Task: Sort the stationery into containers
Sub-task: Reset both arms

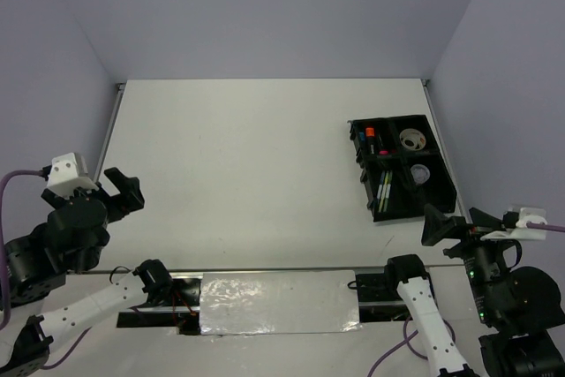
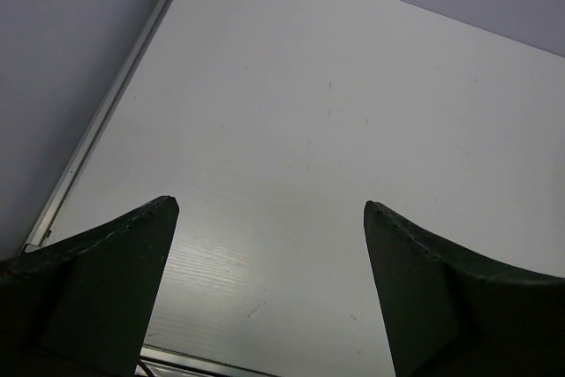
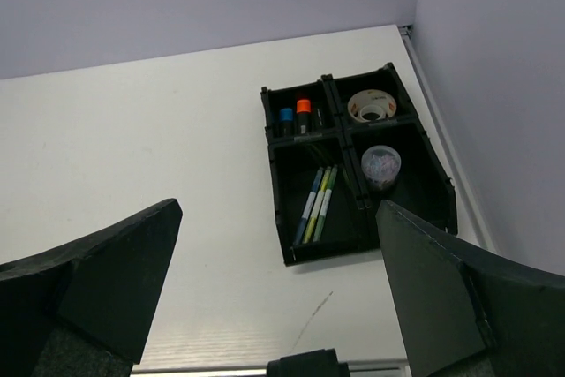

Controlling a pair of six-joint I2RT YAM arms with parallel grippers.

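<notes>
The black organiser tray [image 1: 399, 214] sits at the table's far right, and its front wall [image 3: 322, 252] faces my right wrist camera. Stationery lies inside: blue-capped [image 3: 286, 116] and orange-capped [image 3: 304, 108] highlighters, a tape roll [image 3: 371, 106], a small clear round tub [image 3: 380, 165] and three slim pens [image 3: 316, 203]. My right gripper [image 1: 459, 222] [image 3: 278, 207] hovers open and empty near the tray's front corner. Far off at the left edge, my left gripper [image 1: 126, 190] [image 2: 270, 203] is open over bare table.
Purple walls close in the white table on three sides, and the right wall [image 3: 494, 86] runs just beside the tray. A glossy white sheet [image 1: 278, 302] covers the near edge between the arm bases. A thin dark scratch [image 3: 313, 320] marks the table.
</notes>
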